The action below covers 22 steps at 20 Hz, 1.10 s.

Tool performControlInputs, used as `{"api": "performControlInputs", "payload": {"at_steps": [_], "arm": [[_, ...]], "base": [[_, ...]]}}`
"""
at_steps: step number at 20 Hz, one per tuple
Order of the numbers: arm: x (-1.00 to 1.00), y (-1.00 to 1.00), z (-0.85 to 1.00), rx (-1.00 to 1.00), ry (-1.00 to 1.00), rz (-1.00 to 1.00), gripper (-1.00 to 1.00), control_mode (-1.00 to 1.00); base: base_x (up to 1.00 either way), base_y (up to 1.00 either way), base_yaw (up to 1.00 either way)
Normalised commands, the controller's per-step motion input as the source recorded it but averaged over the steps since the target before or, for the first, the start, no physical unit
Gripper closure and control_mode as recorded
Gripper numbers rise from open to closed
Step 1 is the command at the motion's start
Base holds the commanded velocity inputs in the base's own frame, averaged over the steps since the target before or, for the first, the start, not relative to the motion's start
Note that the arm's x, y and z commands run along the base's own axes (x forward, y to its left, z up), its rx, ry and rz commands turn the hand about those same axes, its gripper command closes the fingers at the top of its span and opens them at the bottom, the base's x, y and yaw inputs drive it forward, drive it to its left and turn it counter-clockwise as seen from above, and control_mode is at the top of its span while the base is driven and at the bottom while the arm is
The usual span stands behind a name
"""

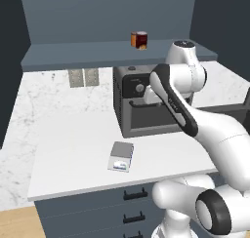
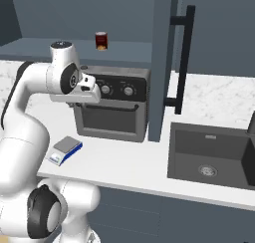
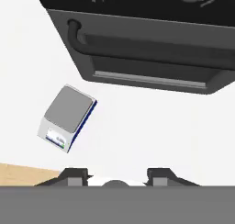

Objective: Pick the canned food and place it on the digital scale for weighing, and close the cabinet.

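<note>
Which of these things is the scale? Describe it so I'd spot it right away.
Find the big black toaster oven on the white counter. In front of it, towards the counter's front edge, lies the scale. It is small, flat and square, with a grey plate on top and a white front holding a small blue display.

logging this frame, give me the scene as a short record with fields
canned food: upright on the open cabinet shelf, above the toaster oven
digital scale: on the counter before the oven, plate bare
cabinet: door stands open
gripper: holds nothing, hangs above the counter, looking down at the scale
task: nothing done yet
</note>
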Motion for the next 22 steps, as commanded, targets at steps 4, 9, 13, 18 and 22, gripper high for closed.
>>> {"api": "performControlInputs", "payload": {"at_steps": [4, 9, 13, 18, 22], "arm": [[-0.47, 0.00, 0.00, 0.00, -0.16, 0.00, -1.00, -1.00], [-0.87, -0.02, 0.05, 0.00, -0.26, -0.02, -1.00, -1.00], [-0.64, -0.01, 0.70, 0.18, -0.36, -0.01, -1.00, -1.00], [-0.35, 0.00, 0.86, 0.13, -0.37, 0.00, -1.00, -1.00], [-0.10, 0.00, 0.84, 0.01, -0.33, 0.00, -1.00, -1.00]], "base": [[0.00, 0.00, 0.00], [0.00, 0.00, 0.00], [0.00, 0.00, 0.00], [0.00, 0.00, 0.00], [0.00, 0.00, 0.00]]}}
